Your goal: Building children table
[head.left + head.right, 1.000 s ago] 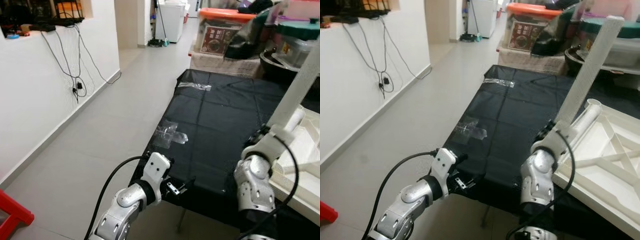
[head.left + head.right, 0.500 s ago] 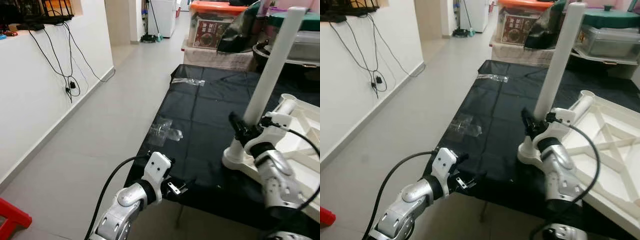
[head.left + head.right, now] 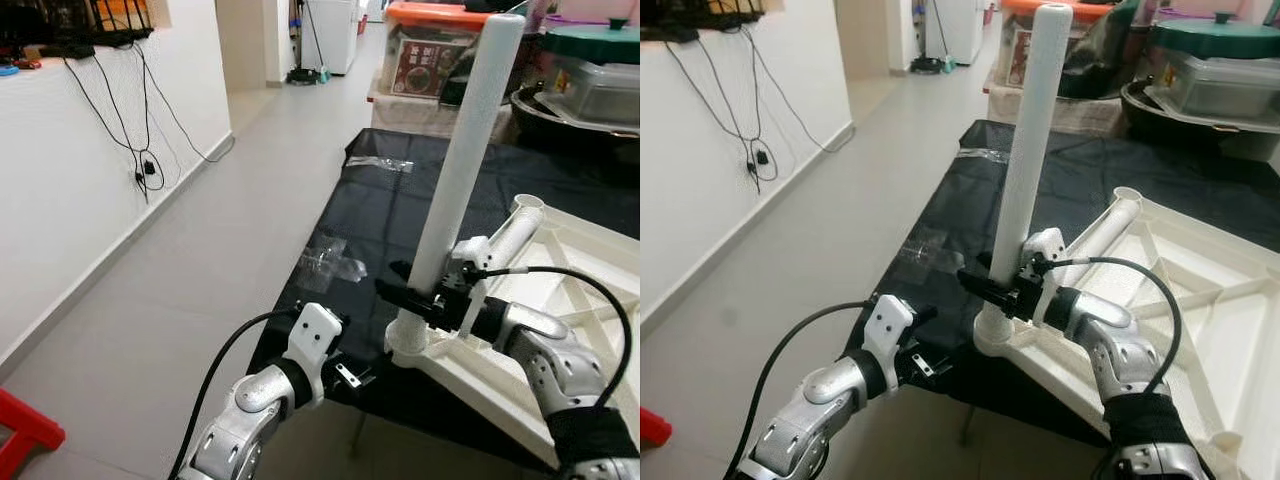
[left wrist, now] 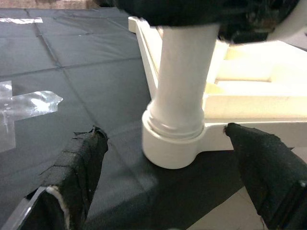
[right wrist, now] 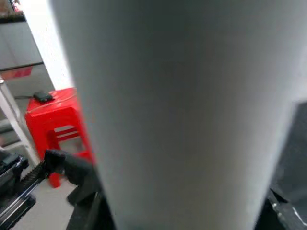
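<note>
One upturned white table top, two white table legs, one black cloth-covered surface, two robot grippers, two clear plastic wrappers, one red stool, one orange-lidded storage box

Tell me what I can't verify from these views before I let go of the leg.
- Socket seating: in the left wrist view the white leg enters the corner socket, whose collar hides the depth.
- Right gripper: the leg hides its far finger, so grip cannot be judged.
- Tabletop: its right side runs off the right eye view's edge.
- Left gripper: open, its fingertips in view.
</note>
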Motion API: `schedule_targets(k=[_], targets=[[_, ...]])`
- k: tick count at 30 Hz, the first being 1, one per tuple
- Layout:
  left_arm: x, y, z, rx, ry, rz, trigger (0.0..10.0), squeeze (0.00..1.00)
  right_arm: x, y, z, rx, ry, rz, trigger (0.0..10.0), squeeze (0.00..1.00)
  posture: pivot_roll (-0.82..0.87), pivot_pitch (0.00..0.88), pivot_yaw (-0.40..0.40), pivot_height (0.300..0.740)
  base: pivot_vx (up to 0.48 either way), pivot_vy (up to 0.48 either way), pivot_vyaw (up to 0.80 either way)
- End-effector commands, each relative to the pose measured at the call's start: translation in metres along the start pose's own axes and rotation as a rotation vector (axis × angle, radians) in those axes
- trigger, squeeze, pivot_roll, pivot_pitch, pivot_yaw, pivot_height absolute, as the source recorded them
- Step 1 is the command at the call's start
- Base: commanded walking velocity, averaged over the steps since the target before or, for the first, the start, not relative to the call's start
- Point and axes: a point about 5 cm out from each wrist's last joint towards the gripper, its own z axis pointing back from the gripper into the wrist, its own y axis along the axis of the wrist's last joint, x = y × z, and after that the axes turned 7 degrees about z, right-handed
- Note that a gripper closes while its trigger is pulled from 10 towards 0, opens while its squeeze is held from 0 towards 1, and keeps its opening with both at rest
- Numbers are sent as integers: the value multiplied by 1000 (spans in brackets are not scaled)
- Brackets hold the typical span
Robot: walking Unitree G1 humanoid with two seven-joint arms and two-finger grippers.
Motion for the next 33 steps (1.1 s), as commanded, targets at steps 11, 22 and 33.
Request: schedule_targets(k=[11,22,33], targets=[[-1,-1,2,-13,2,-12,10000,0,48,-13,20,-22,-910,-111,0,0,125,0,-48,740,0,0,0],[-1,-1,2,-14,-1,-11,10000,0,16,-48,59,-111,-1751,-310,0,0,132,0,-55,740,0,0,0],[-1,0,1,-16,-5,-14,10000,0,18,-39,21,32,-1521,-275,10000,0,127,0,-53,740,0,0,0]])
